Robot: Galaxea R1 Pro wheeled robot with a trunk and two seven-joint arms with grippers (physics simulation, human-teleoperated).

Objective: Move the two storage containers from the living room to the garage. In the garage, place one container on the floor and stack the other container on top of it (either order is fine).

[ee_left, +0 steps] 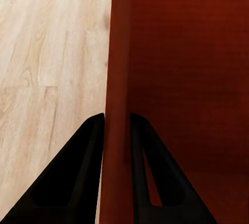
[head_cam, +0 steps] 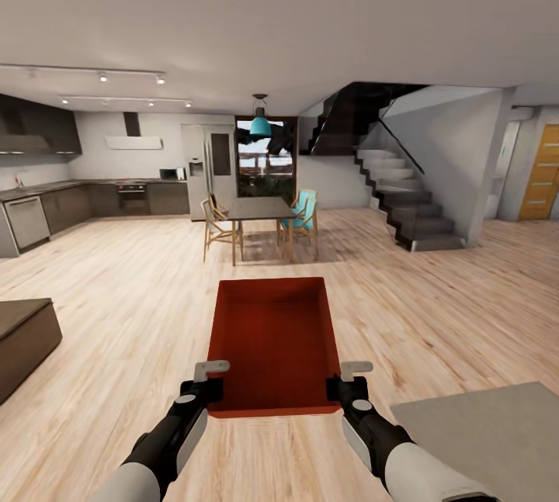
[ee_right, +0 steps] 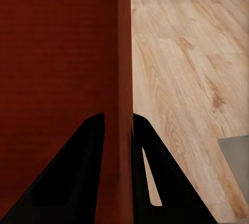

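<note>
I hold one orange-red open-topped storage container (head_cam: pixel 273 339) level in front of me, above the light wood plank floor (head_cam: pixel 435 308) of the living room. My left gripper (head_cam: pixel 206 389) is shut on its left wall near the near corner. My right gripper (head_cam: pixel 345 387) is shut on its right wall opposite. In the left wrist view the black fingers (ee_left: pixel 78 172) of the left gripper (ee_left: pixel 117 117) pinch the container's ribbed wall (ee_left: pixel 116 68). The right wrist view shows the right gripper (ee_right: pixel 118 116) clamping the container's other wall (ee_right: pixel 123 52). The container looks empty. The garage is out of view.
A dining table (head_cam: pixel 260 209) with chairs stands straight ahead, and a kitchen (head_cam: pixel 78 203) lies beyond it at the left. A dark staircase (head_cam: pixel 404 207) rises at the right, next to an orange door (head_cam: pixel 541 174). A dark low bench (head_cam: pixel 23 331) is at my left, a grey rug (head_cam: pixel 497 432) at my right.
</note>
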